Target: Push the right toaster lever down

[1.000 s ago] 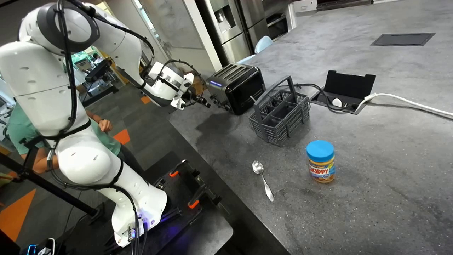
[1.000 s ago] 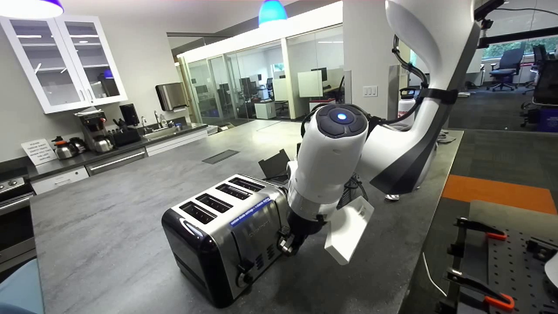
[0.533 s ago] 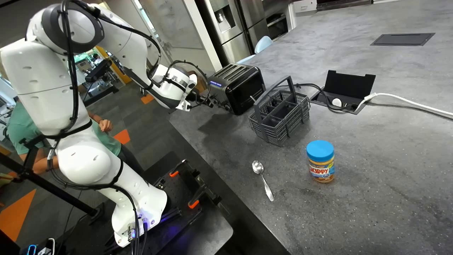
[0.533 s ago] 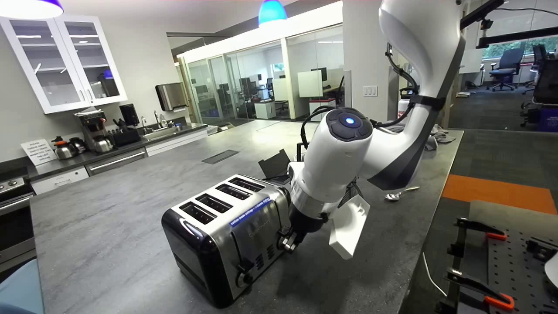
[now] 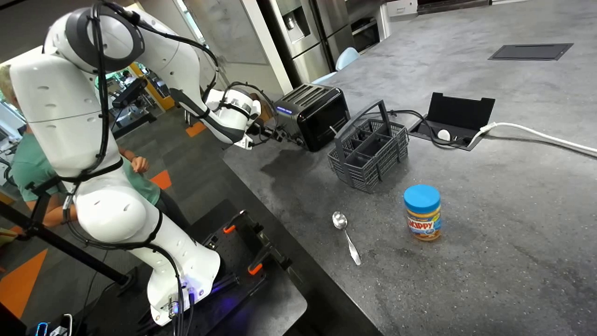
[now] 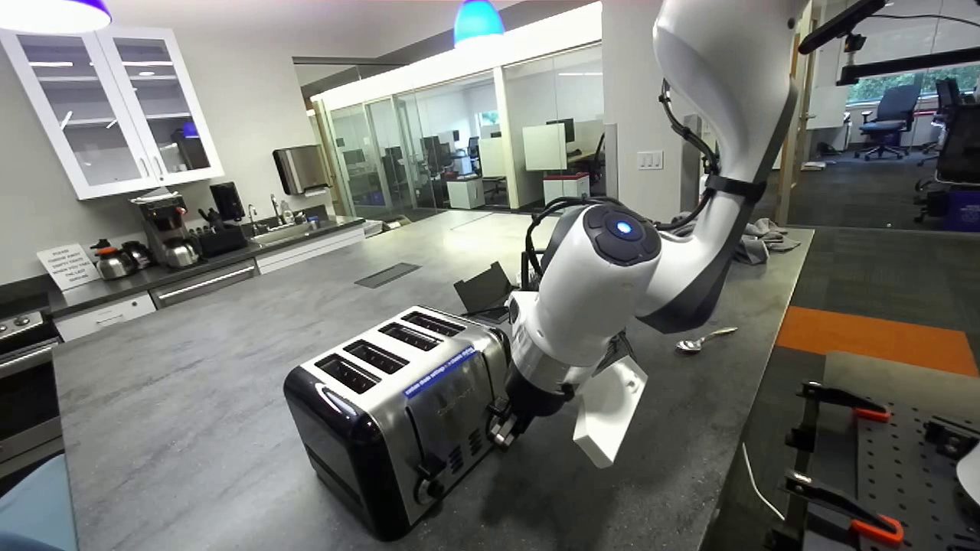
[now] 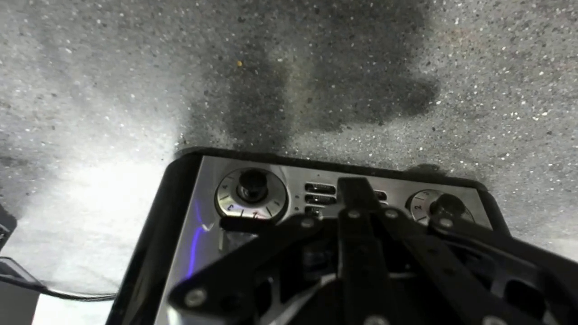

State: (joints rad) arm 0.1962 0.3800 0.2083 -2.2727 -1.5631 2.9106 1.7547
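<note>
The toaster [image 5: 322, 123], black with a silvery slotted top [image 6: 398, 344], stands on the counter in both exterior views. In the wrist view, its front [image 7: 205, 194] shows upside down. The right lever is a black bar [image 7: 244, 224] close above the right knob [image 7: 253, 185], low on its slot. My gripper's arm linkage hides its inner end. The left lever [image 6: 432, 465] also sits just above its knob. My gripper [image 7: 359, 189] is shut and empty, in front of the vents between the knobs. In an exterior view [image 6: 503, 436] it is beside the right knob. Contact with the lever cannot be told.
A dark grey wire basket [image 5: 368, 149] stands near the toaster's right end. A small black open box [image 5: 459, 116] with cables lies beyond. A peanut butter jar [image 5: 422, 212] and a spoon [image 5: 347, 235] are on the counter. The counter edge [image 5: 284, 224] runs near the arm.
The arm has moved while the gripper stayed at the toaster. The wrist has shifted and tilted, and its fingertips stay by the right knob. The toaster and its levers show no visible change.
</note>
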